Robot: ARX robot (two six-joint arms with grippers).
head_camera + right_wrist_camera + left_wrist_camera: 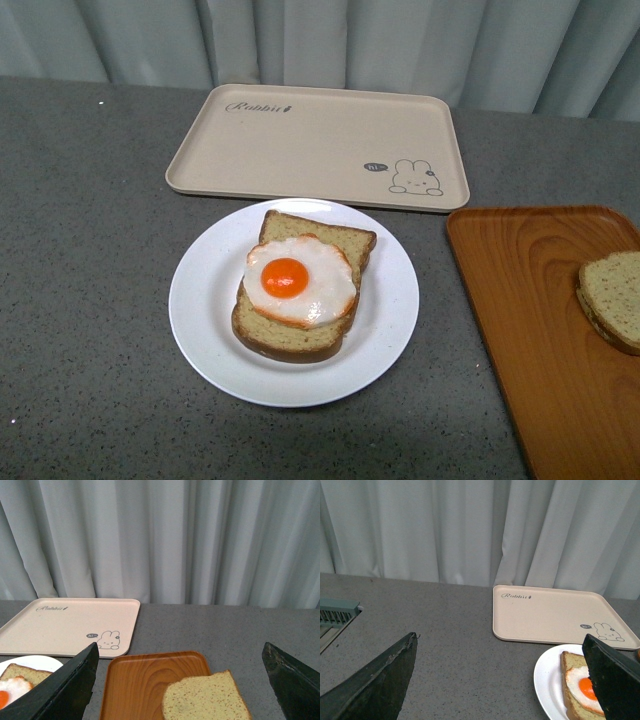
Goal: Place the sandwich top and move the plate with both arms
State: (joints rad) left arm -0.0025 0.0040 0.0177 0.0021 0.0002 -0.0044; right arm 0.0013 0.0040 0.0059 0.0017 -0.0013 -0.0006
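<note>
A grey speckled countertop (pixel 90 300) was seen, backed by a pale pleated curtain (pixel 350 40). A beige rectangular tray (pixel 310 140), printed with a small rabbit and the word "Rabbit", was laid flat on the side toward the curtain. An orange-brown wood-grain tray (pixel 530 330) was set to its right and nearer, cut off by the frame edge. A bread slice (pixel 290 345) was topped by a fried egg (pixel 298 280). In the left wrist view, a grey-green slatted grille (pixel 335 611) was seen at the counter's edge.
</note>
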